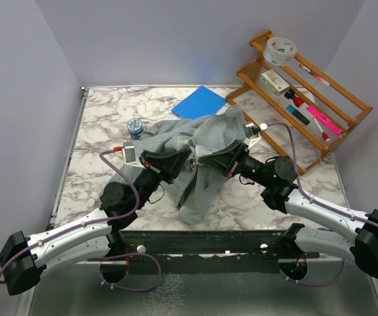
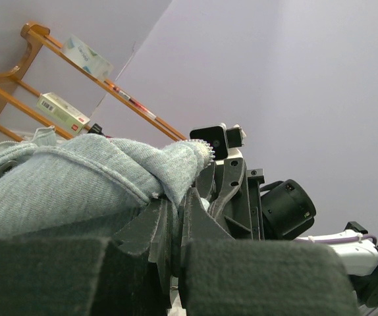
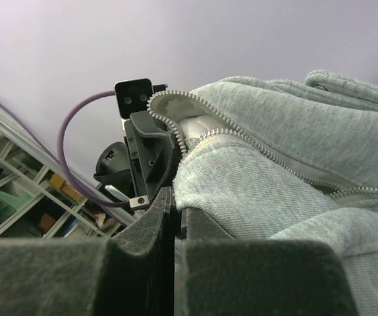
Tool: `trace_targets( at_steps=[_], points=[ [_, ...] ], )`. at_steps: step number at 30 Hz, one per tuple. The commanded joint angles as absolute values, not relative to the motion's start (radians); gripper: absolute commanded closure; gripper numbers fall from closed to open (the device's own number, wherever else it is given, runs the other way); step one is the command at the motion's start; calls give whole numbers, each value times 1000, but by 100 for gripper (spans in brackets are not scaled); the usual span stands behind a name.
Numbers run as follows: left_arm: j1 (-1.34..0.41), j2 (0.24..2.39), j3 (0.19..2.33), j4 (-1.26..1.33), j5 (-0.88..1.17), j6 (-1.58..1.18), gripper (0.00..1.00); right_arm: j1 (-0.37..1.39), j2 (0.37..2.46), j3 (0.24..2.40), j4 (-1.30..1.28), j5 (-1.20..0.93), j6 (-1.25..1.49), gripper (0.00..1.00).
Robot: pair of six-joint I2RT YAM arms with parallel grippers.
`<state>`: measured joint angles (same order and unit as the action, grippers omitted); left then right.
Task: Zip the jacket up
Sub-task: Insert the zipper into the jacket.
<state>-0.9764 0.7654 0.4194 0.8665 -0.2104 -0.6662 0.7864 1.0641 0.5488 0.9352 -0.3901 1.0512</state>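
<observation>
Two pincers: the left pincer (image 1: 184, 160) and the right pincer (image 1: 205, 161) meet almost tip to tip over the middle of the table (image 1: 97, 131), both sunk in the jacket (image 1: 225, 131).
Left pincer, opening: narrow, with the fingers (image 2: 143, 232) pressed together on a fold of grey fleece.
Left pincer, hold: an edge of the jacket, bunched above and ahead of the fingertips. Zipper (image 2: 202, 149) teeth show at the top of that fold, just past the tips.
Right pincer, opening: narrow as well, with only a slit between the fingers (image 3: 205, 227) and cloth running down into it.
Right pincer, hold: the jacket's front edge, rising straight up from the tips.
Zipper: open just beyond the right pincer's tips, where the two rows of teeth lie apart. They draw together farther off.
Jacket: a crumpled heap under and around both pincers, with one part trailing back between the two arms.
Blue pad (image 1: 199, 102): beyond both pincers, just beside the jacket's far edge.
Small round tin (image 1: 135, 126): beyond the left pincer and to its left, near the jacket.
Wooden rack (image 1: 334, 89): well beyond the right pincer, off to its right.
</observation>
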Motion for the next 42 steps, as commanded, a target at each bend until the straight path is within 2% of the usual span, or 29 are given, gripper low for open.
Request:
trace_targets(
  at_steps=[1, 13, 30, 42],
  points=[
    [-979, 749, 417, 930, -203, -673, 100, 794, 1065, 585, 995, -405, 1057, 99],
    [-979, 751, 402, 931, -154, -702, 100, 793, 1048, 579, 965, -324, 1051, 99],
    [-979, 777, 386, 937, -154, -716, 100, 795, 1058, 597, 970, -340, 1041, 100],
    [-979, 764, 432, 1000, -261, -683, 100, 795, 1032, 648, 919, -405, 933, 100]
  ],
)
